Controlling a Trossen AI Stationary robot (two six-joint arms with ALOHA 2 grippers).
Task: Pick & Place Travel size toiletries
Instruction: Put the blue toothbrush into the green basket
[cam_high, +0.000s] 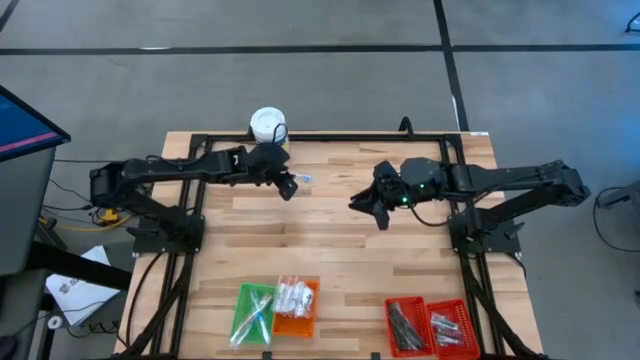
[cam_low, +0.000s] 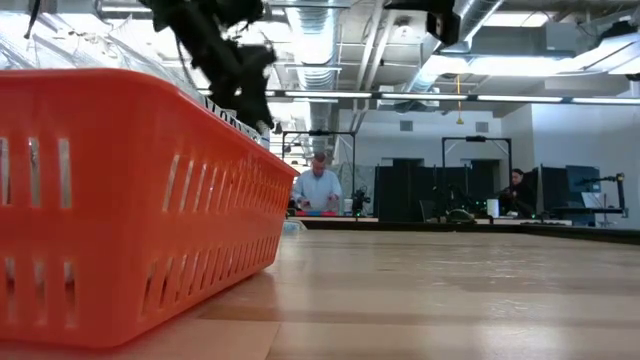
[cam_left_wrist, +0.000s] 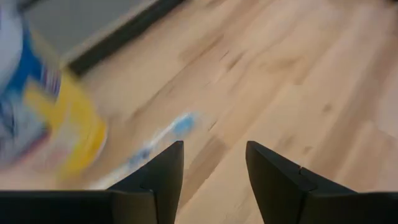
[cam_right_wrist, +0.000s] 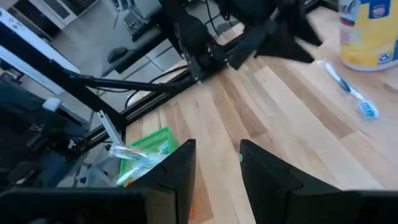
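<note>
Approach step. Left gripper (cam_high: 291, 188) hovers with fingers parted, empty, over slim blue-and-white toothbrush (cam_right_wrist: 348, 89) lying beside yellow-labelled white-lidded tub (cam_high: 268, 124). Next: descend, straddle handle, close. Right gripper (cam_high: 383, 216) waits parted, empty.

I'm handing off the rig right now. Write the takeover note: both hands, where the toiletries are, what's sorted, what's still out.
Left hand: open, empty, over the far side of the table, next to the toothbrush by the white-lidded tub.
Right hand: open, empty, above mid-table.
Sorted: the green tray, orange tray and two red trays at the near edge all hold items.
Left: besides the tub, the toothbrush is the only loose item visible; it likely goes next, probably with the left hand.
</note>
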